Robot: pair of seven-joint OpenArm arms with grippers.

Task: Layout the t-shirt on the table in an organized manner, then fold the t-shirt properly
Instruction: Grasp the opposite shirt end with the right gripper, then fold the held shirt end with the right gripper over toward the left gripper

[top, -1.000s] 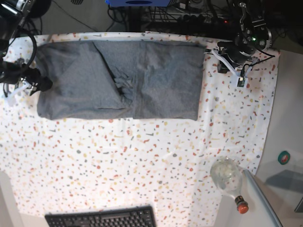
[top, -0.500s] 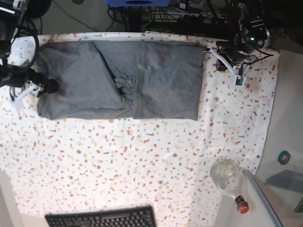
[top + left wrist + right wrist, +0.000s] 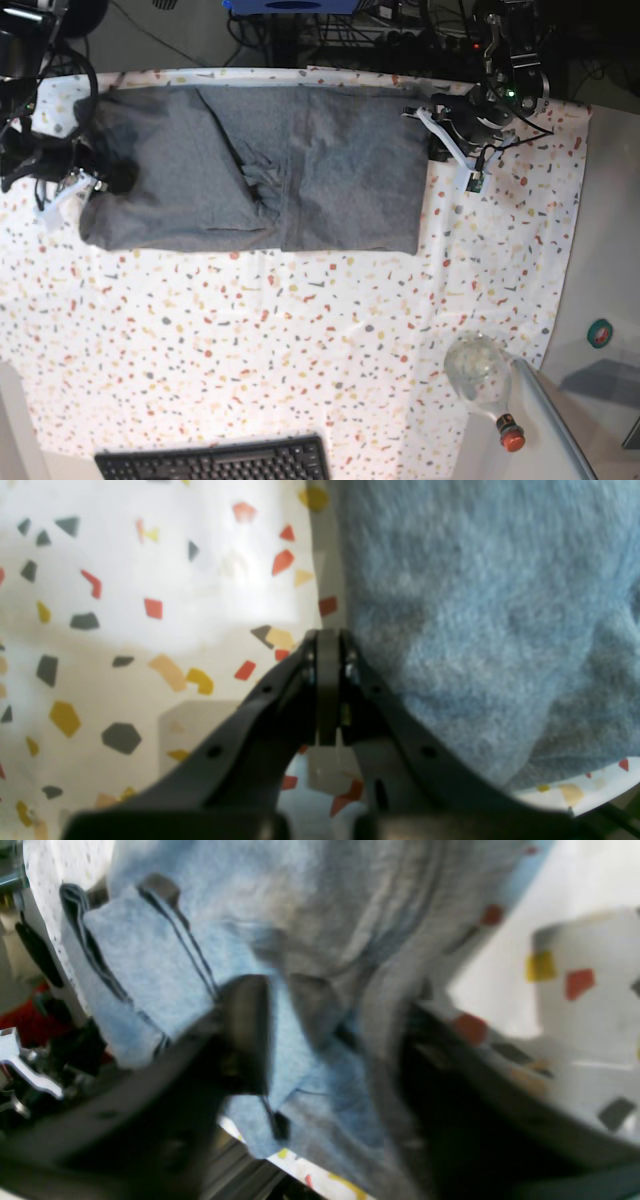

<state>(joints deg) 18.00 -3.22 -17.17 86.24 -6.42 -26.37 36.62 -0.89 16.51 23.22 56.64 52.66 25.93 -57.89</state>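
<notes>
The grey t-shirt [image 3: 300, 170] lies folded into a wide rectangle along the far side of the speckled table [image 3: 300, 340]. My right gripper [image 3: 110, 180] is at its left edge. In the blurred right wrist view the right gripper [image 3: 330, 1030] stands open, its jaws astride a bunched fold of the t-shirt [image 3: 310, 915]. My left gripper [image 3: 433, 143] is at the shirt's right edge. In the left wrist view the left gripper [image 3: 327, 640] is shut and empty, with its tips above the table [image 3: 125, 605] just beside the edge of the t-shirt [image 3: 475, 630].
A glass bottle [image 3: 480, 375] with an orange cap lies at the near right, half on a plain grey-white surface [image 3: 600, 250]. A black keyboard [image 3: 215, 462] sits at the near edge. Cables and equipment run behind the table's far edge.
My right gripper has slid rightward onto the shirt's left edge. The left arm has moved left, bringing its gripper up to the shirt's right edge.
</notes>
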